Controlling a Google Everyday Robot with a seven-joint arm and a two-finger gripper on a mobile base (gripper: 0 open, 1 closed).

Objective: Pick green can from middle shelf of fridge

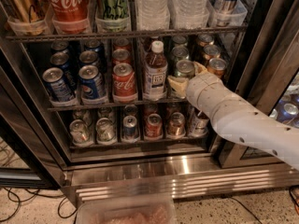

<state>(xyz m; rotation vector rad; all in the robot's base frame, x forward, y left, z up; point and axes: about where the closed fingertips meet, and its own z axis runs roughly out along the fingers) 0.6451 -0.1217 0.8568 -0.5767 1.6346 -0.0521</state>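
Observation:
The fridge [154,178] stands open in front of me. On the middle shelf [93,105] are lanes of blue cans, red cans, a tea bottle [155,71], green cans and bronze cans. The front green can [184,68] stands upright in its lane, right of the tea bottle. My gripper [187,77], at the end of the white arm coming in from the lower right, sits right at this can, around its lower body. The can's silver top shows above the gripper. The can rests on the shelf.
Bronze cans [216,65] stand just right of the gripper. The rack above holds tall cans and water bottles [152,8]. The rack below holds small cans [130,125]. The dark door frame [261,64] is at the right. A clear bin [126,211] sits on the floor.

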